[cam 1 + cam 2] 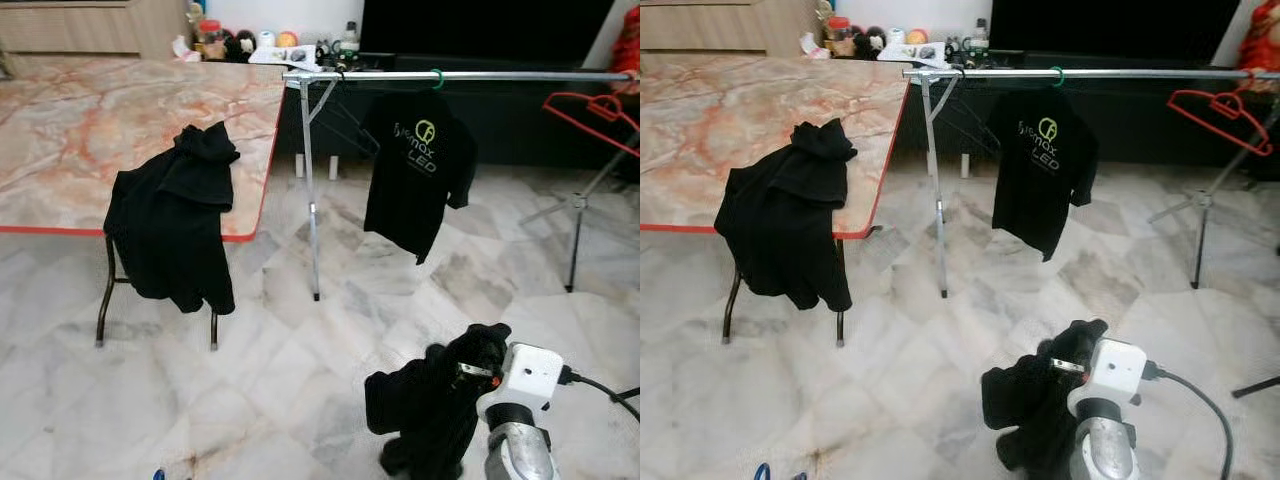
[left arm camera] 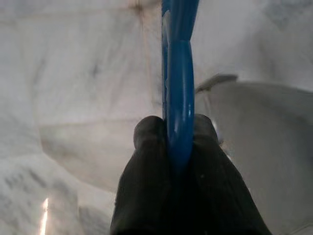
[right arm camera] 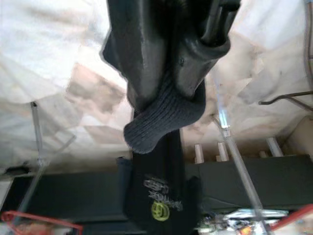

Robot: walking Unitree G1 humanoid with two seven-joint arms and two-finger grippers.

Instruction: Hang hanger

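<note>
The left gripper (image 2: 178,147) has its fingers clamped on the blue hanger (image 2: 178,73), low at near left. The right gripper (image 1: 470,375) pinches a black garment (image 1: 425,405). Thread the hanger in, then carry both to the far rail (image 1: 460,76).

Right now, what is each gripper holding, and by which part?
The left gripper is shut on a blue hanger, pinching its thin plastic bar. The right gripper is shut on a black garment, gripping its ribbed knit edge.
</note>
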